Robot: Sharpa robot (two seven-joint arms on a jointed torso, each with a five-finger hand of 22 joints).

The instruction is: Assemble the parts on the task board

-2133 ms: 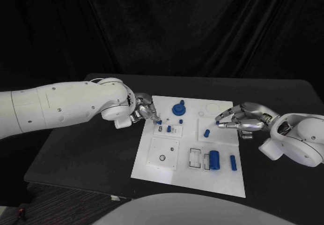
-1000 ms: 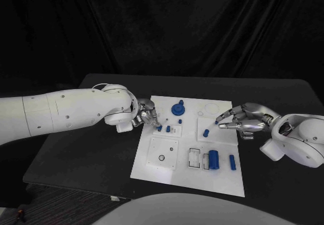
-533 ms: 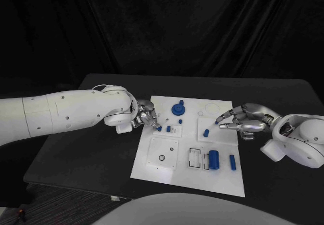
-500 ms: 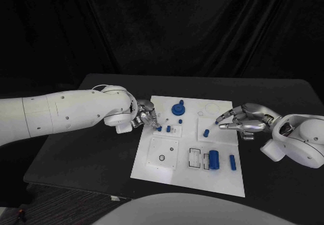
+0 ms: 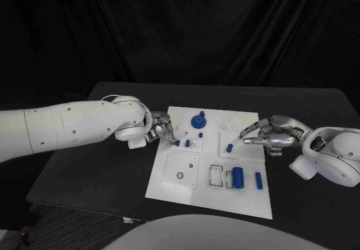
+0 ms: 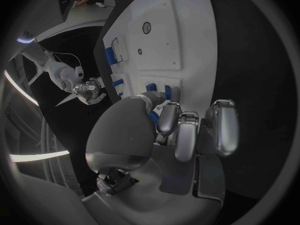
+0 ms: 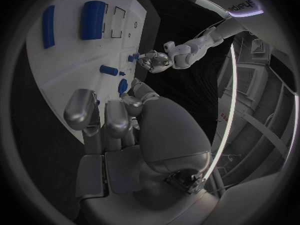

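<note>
The white task board (image 5: 188, 179) lies in the middle of the black desk (image 5: 98, 172). Small blue parts sit on it. A round blue knob (image 5: 198, 122) stands near the far edge. A fat blue cylinder (image 5: 238, 177) lies in a slot near the front, and a thin blue bar (image 5: 259, 180) lies just beside it. A short blue piece (image 5: 229, 148) sits on a raised white square near the right side. 2 little blue pegs (image 5: 188, 142) stand near the left side of the board.

The left hand (image 5: 162, 130) is at the left edge of the board, right by the pegs. Its fingers are curled in close, and a bit of blue shows between the fingertips (image 6: 167, 119). I cannot tell if it is really holding that piece.

The right hand (image 5: 266, 133) is over the right edge of the board, near the short blue piece. Its fingers are bent and apart, and nothing is in them.
</note>
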